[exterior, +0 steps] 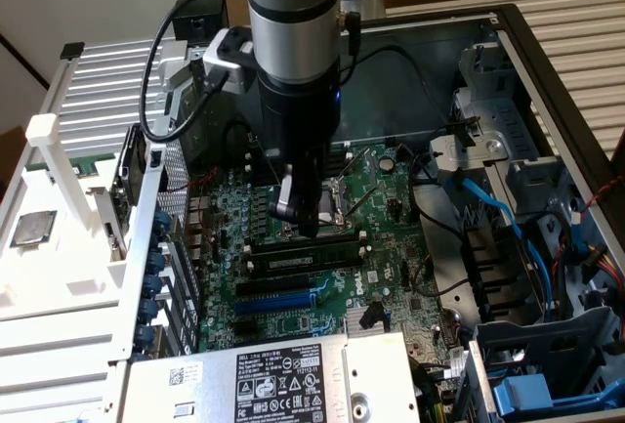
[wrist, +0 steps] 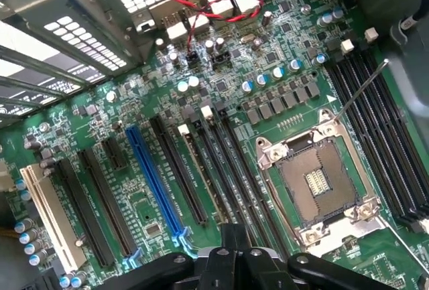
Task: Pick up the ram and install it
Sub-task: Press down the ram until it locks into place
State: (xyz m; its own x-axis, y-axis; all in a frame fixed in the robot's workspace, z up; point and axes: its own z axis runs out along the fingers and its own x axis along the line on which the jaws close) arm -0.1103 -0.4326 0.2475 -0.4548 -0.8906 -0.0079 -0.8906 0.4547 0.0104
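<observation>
Jaws (exterior: 305,218) closed, empty, just above ram (exterior: 303,250) — seated among motherboard (exterior: 391,247) slots.

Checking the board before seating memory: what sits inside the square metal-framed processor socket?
Inside the square metal-framed processor socket lies a bare contact bed with no chip; the black tool covers nothing there.

We see the gripper (exterior: 305,216), jaws closed, poised low over the green motherboard (exterior: 381,198) inside the open computer case (exterior: 547,62), just above the ram (exterior: 311,259) lying among the black slots.

Silver cylindrical arm (exterior: 293,22), black cables (exterior: 161,62), black end effector (exterior: 308,213)
</observation>
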